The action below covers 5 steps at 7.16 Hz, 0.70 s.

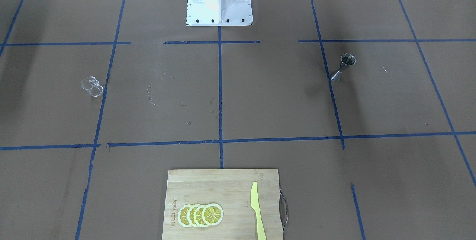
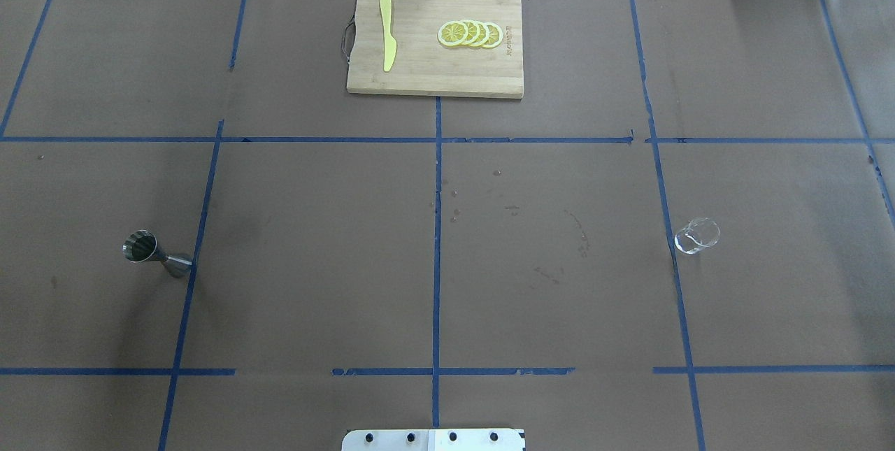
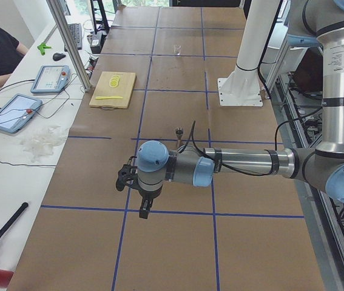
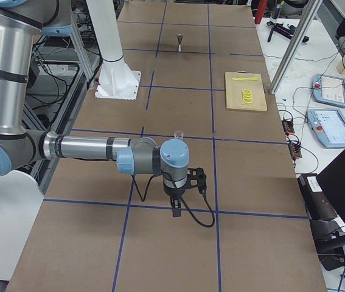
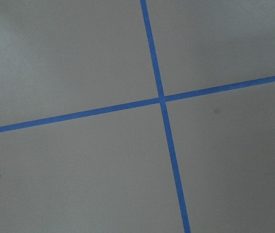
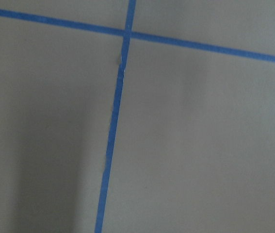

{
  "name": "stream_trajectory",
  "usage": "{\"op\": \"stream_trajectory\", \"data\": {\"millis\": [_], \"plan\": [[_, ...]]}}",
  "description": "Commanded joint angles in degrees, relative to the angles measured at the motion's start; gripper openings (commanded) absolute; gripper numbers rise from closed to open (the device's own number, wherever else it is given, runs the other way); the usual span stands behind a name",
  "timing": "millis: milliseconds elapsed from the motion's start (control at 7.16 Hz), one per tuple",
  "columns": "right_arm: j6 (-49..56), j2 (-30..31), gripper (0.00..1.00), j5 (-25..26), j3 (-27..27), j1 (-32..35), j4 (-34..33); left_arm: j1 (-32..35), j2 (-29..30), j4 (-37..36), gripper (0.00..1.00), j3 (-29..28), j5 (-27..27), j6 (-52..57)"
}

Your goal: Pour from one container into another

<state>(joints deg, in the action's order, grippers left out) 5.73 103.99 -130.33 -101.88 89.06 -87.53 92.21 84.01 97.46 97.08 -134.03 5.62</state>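
Note:
The clear glass measuring cup (image 2: 697, 235) stands upright on the brown paper at the robot's right, and it also shows in the front view (image 1: 92, 86). The steel hourglass jigger (image 2: 156, 254) stands upright on the robot's left beside a blue tape line, wide mouth up (image 1: 343, 67). Neither arm reaches them. My left gripper (image 3: 142, 212) hangs over the table's left end, well short of the jigger (image 3: 179, 131). My right gripper (image 4: 176, 211) hangs at the right end, well short of the cup (image 4: 177, 135). I cannot tell whether either is open or shut.
A bamboo cutting board (image 2: 433, 73) lies at the far middle with a yellow knife (image 2: 387, 42) and several lemon slices (image 2: 470, 33). The white robot base (image 1: 218, 0) stands at the near edge. Small dried spots mark the paper (image 2: 580, 234). Both wrist views show only paper and tape.

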Motion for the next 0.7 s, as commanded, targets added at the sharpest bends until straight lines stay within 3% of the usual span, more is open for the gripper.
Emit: {"op": "stream_trajectory", "data": {"millis": [0, 559], "plan": [[0.34, 1.48, 1.0, -2.64, 1.67, 0.15, -0.18, 0.07, 0.1, -0.07, 1.0, -0.4, 0.26, 0.0], [0.51, 1.04, 1.0, -3.97, 1.07, 0.15, 0.26, -0.01, -0.51, 0.28, 1.0, -0.66, 0.35, -0.09]]}}
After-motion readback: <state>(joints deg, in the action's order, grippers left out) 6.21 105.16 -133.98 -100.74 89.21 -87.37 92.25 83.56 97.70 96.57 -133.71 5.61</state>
